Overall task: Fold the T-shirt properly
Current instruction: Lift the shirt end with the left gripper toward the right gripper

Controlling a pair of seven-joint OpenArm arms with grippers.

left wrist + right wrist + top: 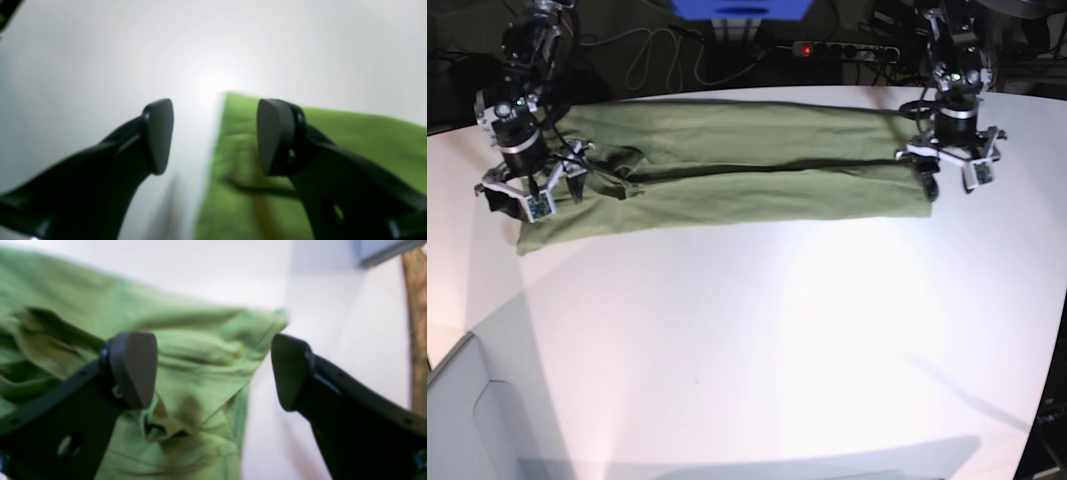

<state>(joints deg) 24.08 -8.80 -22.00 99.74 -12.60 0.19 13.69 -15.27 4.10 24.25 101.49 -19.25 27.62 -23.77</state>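
Observation:
The green T-shirt (727, 175) lies on the white table (757, 330) as a long band folded lengthwise, with a seam running along its middle. My right gripper (211, 371) hovers open over the wrinkled end of the T-shirt (186, 350) at the base view's left, with nothing between its pads (133, 370). My left gripper (217, 136) is open above the straight edge of the T-shirt (350, 140) at the other end, one pad (277, 136) over cloth and the other over bare table. In the base view the right gripper (527, 195) and left gripper (952, 170) stand at opposite ends.
Behind the table run cables and a power strip (847, 48) with a blue object (742, 8) beside them. A grey box corner (467, 420) sits at the front left. A brown wooden post (415, 323) shows past the table's edge in the right wrist view.

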